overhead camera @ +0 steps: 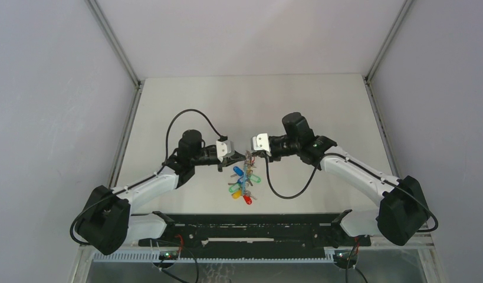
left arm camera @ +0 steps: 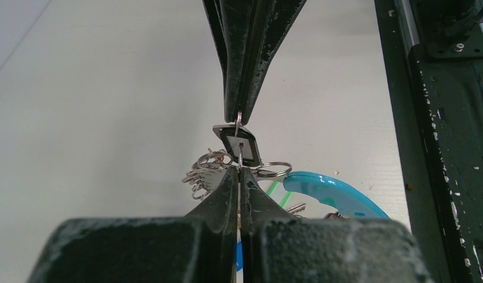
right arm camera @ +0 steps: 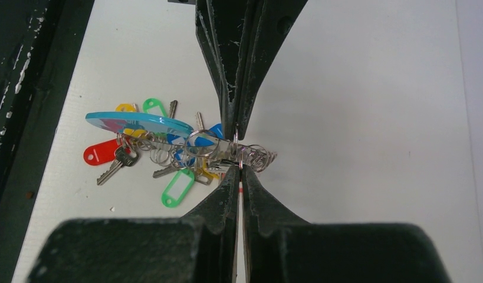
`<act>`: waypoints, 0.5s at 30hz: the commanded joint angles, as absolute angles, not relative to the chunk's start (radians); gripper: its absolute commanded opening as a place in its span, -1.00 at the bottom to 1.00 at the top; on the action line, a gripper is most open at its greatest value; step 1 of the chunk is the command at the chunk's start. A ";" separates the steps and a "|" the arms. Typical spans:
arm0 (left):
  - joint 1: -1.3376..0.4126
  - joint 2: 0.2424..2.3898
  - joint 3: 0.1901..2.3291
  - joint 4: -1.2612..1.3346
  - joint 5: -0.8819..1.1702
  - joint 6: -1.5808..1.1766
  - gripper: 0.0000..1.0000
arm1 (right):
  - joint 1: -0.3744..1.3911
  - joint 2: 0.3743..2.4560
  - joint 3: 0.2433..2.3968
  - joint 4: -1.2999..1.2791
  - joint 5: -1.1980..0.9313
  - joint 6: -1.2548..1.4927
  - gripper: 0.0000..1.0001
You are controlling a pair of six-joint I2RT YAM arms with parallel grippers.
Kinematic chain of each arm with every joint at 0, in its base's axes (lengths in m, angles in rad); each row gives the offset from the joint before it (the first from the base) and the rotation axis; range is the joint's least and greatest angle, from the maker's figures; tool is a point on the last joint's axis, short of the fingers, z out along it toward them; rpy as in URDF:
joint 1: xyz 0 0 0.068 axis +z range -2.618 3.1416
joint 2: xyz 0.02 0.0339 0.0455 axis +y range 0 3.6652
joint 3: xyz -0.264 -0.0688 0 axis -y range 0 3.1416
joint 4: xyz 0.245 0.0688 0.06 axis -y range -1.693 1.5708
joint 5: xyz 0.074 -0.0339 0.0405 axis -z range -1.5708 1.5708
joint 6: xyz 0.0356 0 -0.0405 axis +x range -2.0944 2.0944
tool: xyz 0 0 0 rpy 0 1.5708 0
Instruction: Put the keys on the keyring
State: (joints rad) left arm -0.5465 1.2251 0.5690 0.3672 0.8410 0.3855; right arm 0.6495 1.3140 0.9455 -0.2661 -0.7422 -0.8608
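Observation:
My left gripper point(overhead camera: 242, 158) and right gripper point(overhead camera: 252, 155) meet tip to tip above the table's middle. Both are shut on a small silvery ring point(left arm camera: 239, 141), one on each side of it, held off the table. The ring sits among the keyring's silvery coils point(right arm camera: 259, 159). The keyring's turquoise segment point(right arm camera: 138, 124) sticks out sideways and also shows in the left wrist view point(left arm camera: 327, 191). The keys point(overhead camera: 242, 186), with red point(right arm camera: 100, 154), green point(right arm camera: 177, 188), yellow and blue tags, hang below in a bunch. A dark tag point(left arm camera: 236, 144) lies behind the ring.
A black rail point(overhead camera: 245, 227) runs along the table's near edge, between the arm bases. It shows at the right of the left wrist view point(left arm camera: 445, 118). Grey walls close the table on the left, right and back.

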 commanded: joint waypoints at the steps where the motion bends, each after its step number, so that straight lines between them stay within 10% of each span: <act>1: -0.541 1.213 0.618 0.401 0.848 0.400 -0.99 | 0.652 1.311 0.989 -0.289 -0.765 -0.876 -1.00; 15: -0.540 1.216 0.618 0.406 0.861 0.399 -1.00 | 0.650 1.324 0.997 -0.268 -0.750 -0.849 -1.00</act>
State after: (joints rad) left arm -0.5465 1.2251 0.5690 0.3676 0.8417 0.3855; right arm 0.6495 1.3228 0.9535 -0.3016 -0.7414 -0.8619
